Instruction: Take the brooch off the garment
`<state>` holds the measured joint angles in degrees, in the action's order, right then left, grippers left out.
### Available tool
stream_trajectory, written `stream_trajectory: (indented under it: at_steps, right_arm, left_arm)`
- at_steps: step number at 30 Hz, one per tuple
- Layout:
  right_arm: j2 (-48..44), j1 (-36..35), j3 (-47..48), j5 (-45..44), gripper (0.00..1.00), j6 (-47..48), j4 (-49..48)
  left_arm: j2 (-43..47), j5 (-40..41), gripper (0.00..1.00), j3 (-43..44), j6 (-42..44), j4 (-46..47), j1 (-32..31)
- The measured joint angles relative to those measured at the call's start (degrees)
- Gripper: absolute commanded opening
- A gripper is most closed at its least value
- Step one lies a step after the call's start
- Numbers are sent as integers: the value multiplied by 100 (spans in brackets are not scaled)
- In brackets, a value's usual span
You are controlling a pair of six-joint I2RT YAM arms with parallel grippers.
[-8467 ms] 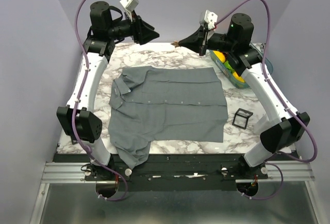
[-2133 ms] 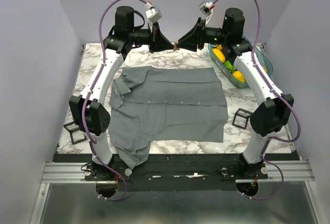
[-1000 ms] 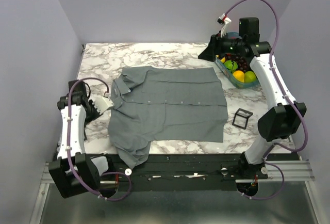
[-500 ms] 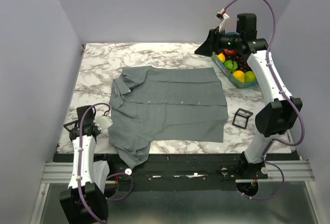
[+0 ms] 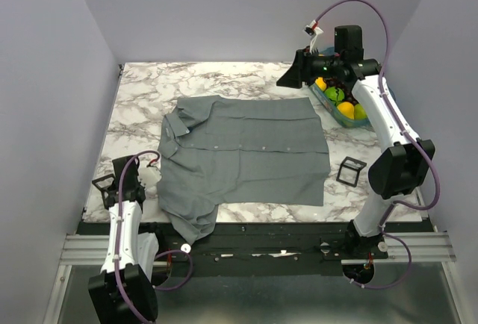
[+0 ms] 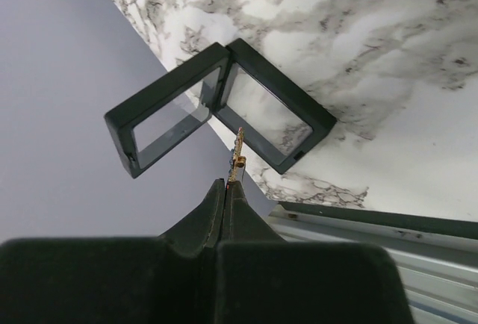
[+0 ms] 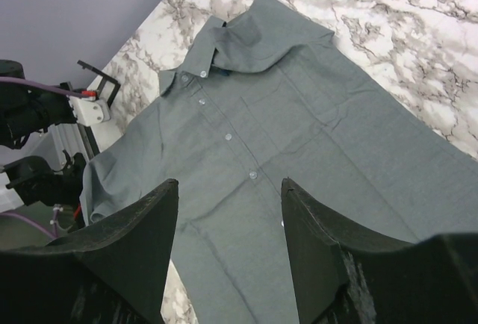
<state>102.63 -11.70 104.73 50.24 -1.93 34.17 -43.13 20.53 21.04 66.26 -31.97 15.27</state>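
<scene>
**Left gripper** (image 6: pixel 227 187): jaws fully closed, pinching the brooch (image 6: pixel 238 151). The brooch is seen edge-on in the left wrist view as a thin gold-coloured piece standing up from the fingertips. It is clear of the garment (image 5: pixel 246 152) and touches nothing else. The gripper sits low at the near-left corner of the table (image 5: pixel 149 92), directly over the left frame cube (image 6: pixel 220 81).

**Left frame cube:** stands right at the table's left edge. In the wrist view one open face is seen against the wall and the other against marble. The metal rail (image 6: pixel 358 219) runs just beside it along the near edge.

**Right gripper** (image 7: pixel 228 189): jaws spread wide, nothing between them. It is raised above the far-right corner, beside the fruit tray (image 5: pixel 342 122), and faces down toward the shirt.

**Garment:** lies flat and buttoned at mid-table, collar toward the left. One sleeve hangs over the near edge.

**Clearances:**
- A strip of bare marble separates the collar side from the left edge. The left arm occupies the near end of that strip.
- A broad band of bare marble lies behind the shirt.
- On the right, a second frame cube (image 5: pixel 351 169) stands just beside the shirt's hem edge.
- The side walls stand close to both table edges.
</scene>
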Motion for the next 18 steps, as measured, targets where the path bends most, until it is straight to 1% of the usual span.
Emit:
stream_trajectory:
  at_steps: [6, 18]
  right_arm:
    - [0, -42, -39, 2, 65, -2, -4]
    - [0, -96, -39, 22, 65, -9, -4]
  left_arm:
    - [-251, 103, 0, -44, 28, 387, 0]
    - [-402, 153, 0, -136, 79, 682, 0]
